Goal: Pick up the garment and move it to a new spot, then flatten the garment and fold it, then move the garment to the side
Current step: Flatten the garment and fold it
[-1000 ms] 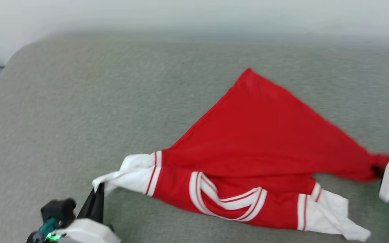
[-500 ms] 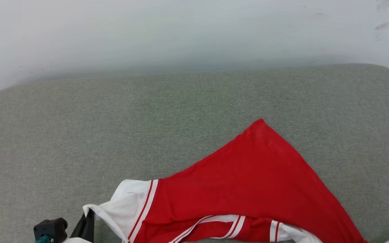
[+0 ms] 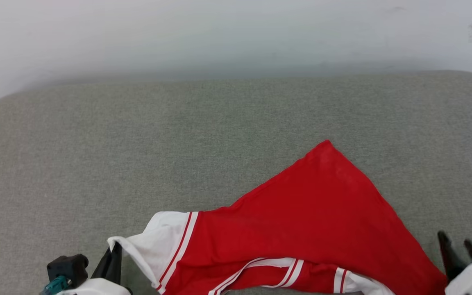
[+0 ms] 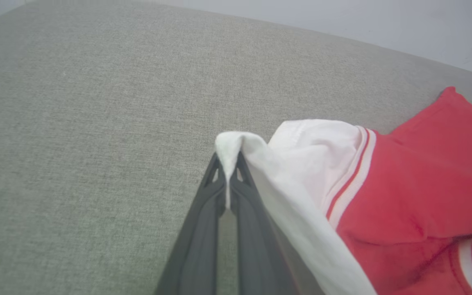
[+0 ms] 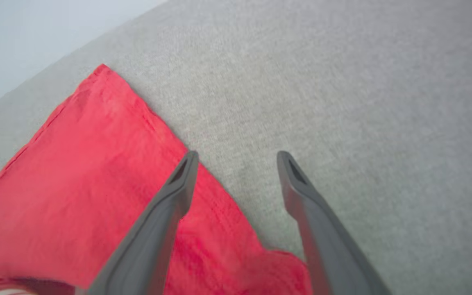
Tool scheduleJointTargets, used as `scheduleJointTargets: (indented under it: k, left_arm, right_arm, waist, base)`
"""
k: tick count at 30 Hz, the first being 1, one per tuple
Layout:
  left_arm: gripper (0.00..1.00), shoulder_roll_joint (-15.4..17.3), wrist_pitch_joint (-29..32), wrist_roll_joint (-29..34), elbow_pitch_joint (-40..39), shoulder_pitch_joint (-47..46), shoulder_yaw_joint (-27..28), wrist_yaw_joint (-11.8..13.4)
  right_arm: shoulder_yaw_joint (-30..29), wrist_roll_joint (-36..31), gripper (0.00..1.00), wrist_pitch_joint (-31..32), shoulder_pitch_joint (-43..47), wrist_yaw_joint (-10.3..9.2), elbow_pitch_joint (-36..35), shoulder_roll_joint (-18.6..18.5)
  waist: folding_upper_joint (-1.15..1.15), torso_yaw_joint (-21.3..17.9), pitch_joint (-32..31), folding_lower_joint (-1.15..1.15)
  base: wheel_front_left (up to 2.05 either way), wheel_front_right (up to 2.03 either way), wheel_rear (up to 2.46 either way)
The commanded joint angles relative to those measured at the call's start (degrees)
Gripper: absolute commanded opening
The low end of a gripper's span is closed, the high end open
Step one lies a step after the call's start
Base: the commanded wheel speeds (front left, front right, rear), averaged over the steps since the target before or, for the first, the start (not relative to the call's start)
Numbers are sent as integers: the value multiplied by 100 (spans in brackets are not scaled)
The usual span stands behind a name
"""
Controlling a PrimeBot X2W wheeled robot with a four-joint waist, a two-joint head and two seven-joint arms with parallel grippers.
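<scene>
Now your right gripper (image 5: pixel 238 155) has let go, fingers spread over a red corner of the garment (image 3: pixel 309 221) lying beneath them, while your left gripper (image 4: pixel 228 160) pinches the white sleeve (image 4: pixel 301 143) between its fingertips, so flattening likely comes next.

Red and white garment (image 3: pixel 301 221) on a grey-green surface (image 3: pixel 137 143)
Mostly bright red, white on the sleeve (image 3: pixel 158 233), thin red and white stripes at the trim (image 3: pixel 182 239); tiny woven specks in the grey-green; pale grey-white on the wall (image 3: pixel 219 32); dark grey on the left gripper (image 4: pixel 228 164) and right gripper (image 5: pixel 238 159).
</scene>
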Motion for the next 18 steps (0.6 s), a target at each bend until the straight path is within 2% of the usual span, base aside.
scheduleJointTargets:
  k: [1,4,7,8,11,18]
  left_arm:
    - [0,-34,-37,37,-32,-101,-3,-15]
    - [0,-44,-77,82,-62,-243,-28,-30]
    - [0,-86,-105,119,-123,-404,-75,-40]
    - [0,-117,-110,146,-160,-520,-116,-44]
    - [0,-220,-147,129,-220,-685,-168,-106]
    - [0,-307,-198,232,-318,-1017,-306,-187]
  right_arm:
    - [46,-32,100,-156,-180,-4,5,-78]
    - [318,-175,100,-532,-607,-3,150,-260]
    - [640,-253,100,-633,-1132,-4,418,-498]
    - [958,-262,100,-549,-1526,-3,626,-658]
    - [1466,-75,100,-115,-2078,-4,970,-958]
    - [2529,533,100,1418,-3188,-4,1488,-1683]
  waist:
    - [0,67,62,0]
    - [0,143,200,0]
    - [0,235,377,0]
    - [0,309,502,0]
    - [0,456,681,0]
    - [0,789,1008,0]
  base:
    - [0,0,0]
    - [0,0,0]
    - [0,0,0]
    - [0,0,0]
    - [0,0,0]
    - [0,0,0]
